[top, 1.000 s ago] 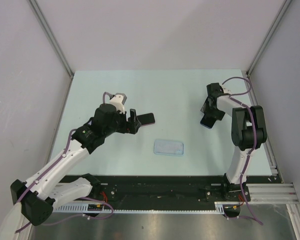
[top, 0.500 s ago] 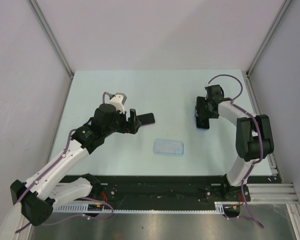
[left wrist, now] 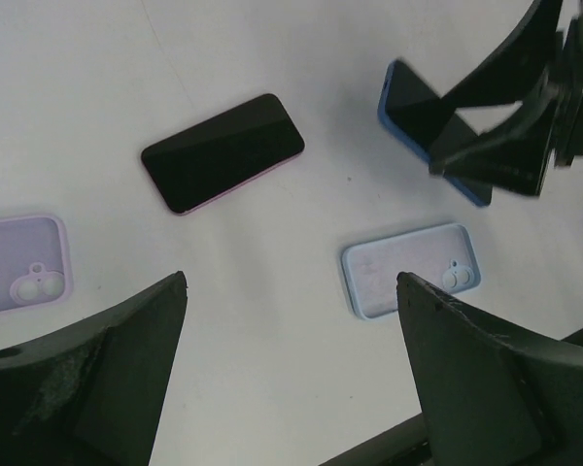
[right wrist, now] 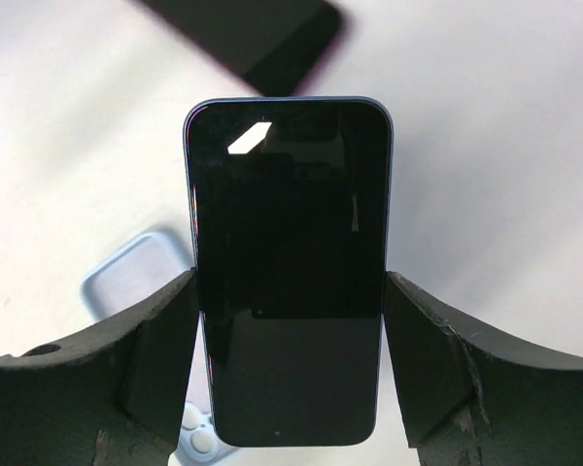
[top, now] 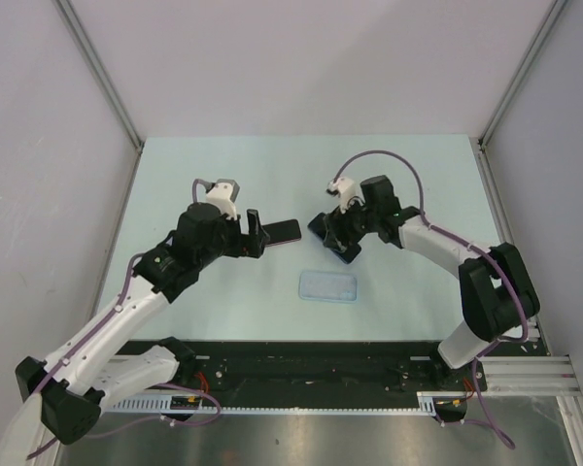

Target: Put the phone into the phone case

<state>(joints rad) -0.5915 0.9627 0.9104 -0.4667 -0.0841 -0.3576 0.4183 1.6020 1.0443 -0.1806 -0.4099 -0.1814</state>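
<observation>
So, carry step: right tool (top: 343, 231) is clenched on the blue phone (right wrist: 288, 272), up off the counter (top: 175, 175), just far of the blue case (top: 328, 286); the left tool (top: 256, 235) hangs released. Next it'd need lining up flat over the case.

Bright, even light casts soft shadows, with a white glare patch at eleven o'clock on the dark phone (right wrist: 288, 291).
</observation>
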